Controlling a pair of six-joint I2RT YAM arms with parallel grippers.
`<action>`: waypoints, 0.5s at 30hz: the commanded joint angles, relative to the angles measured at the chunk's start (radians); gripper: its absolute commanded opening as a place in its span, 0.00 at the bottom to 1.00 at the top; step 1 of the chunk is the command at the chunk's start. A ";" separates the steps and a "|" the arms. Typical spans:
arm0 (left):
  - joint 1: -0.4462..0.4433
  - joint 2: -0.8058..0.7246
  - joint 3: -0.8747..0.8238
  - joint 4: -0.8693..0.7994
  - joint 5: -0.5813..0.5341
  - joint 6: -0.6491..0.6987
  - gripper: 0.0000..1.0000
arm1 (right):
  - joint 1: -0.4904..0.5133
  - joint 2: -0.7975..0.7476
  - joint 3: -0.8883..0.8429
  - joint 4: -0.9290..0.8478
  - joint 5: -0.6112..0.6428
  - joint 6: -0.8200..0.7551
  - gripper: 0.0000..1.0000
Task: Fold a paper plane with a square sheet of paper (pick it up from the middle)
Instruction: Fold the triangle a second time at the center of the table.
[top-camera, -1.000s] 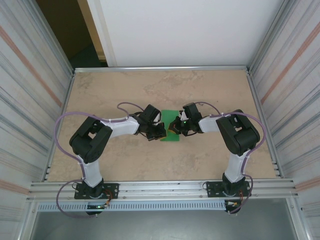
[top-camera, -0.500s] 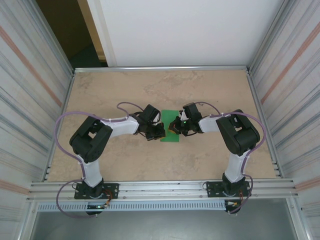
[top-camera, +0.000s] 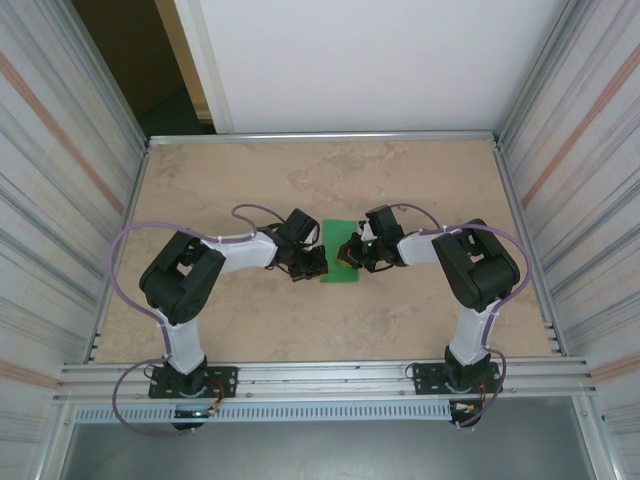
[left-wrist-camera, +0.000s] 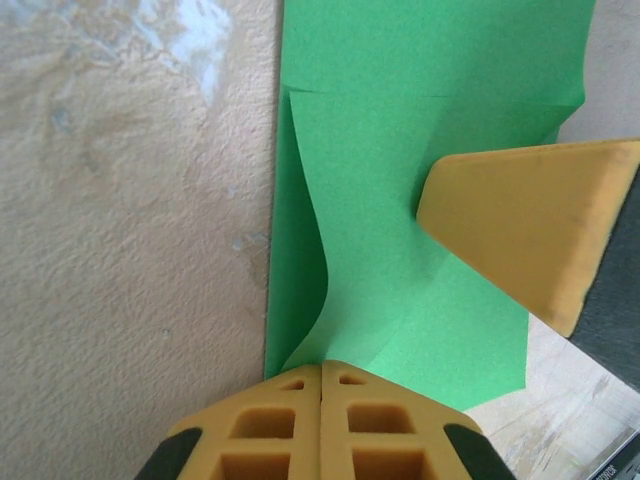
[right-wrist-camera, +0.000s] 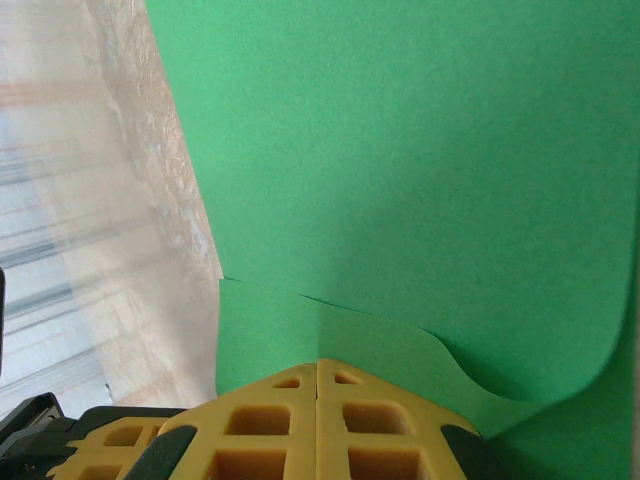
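The square sheet of paper (top-camera: 338, 230) is bright green and lies folded in the middle of the table, between my two grippers. In the left wrist view the paper (left-wrist-camera: 400, 120) has a flap whose left edge curls up off the lower layer. My left gripper (left-wrist-camera: 322, 366) is shut, its tips touching the near corner of that flap. One yellow finger of the right gripper (left-wrist-camera: 520, 225) rests on the paper from the right. Seen from the right wrist, the paper (right-wrist-camera: 400, 150) shows a raised, wavy flap edge, and my right gripper (right-wrist-camera: 318, 362) is shut with its tips on the flap.
The beige table (top-camera: 300, 180) has a metal rim and corrugated walls (top-camera: 60, 200) on both sides. A white panel stands at the back. An aluminium rail (top-camera: 330, 378) with the arm bases runs along the near edge.
My left gripper has edged slightly to the left along the paper's edge. The paper and the right arm look unchanged.
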 joint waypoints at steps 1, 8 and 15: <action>0.010 0.007 -0.015 -0.025 -0.007 0.018 0.06 | -0.011 0.085 -0.035 -0.146 0.102 0.021 0.02; 0.009 -0.049 -0.002 -0.007 0.030 0.016 0.08 | -0.010 0.083 -0.034 -0.149 0.102 0.019 0.02; 0.004 -0.027 0.035 -0.006 0.039 0.019 0.10 | -0.010 0.082 -0.038 -0.146 0.100 0.019 0.02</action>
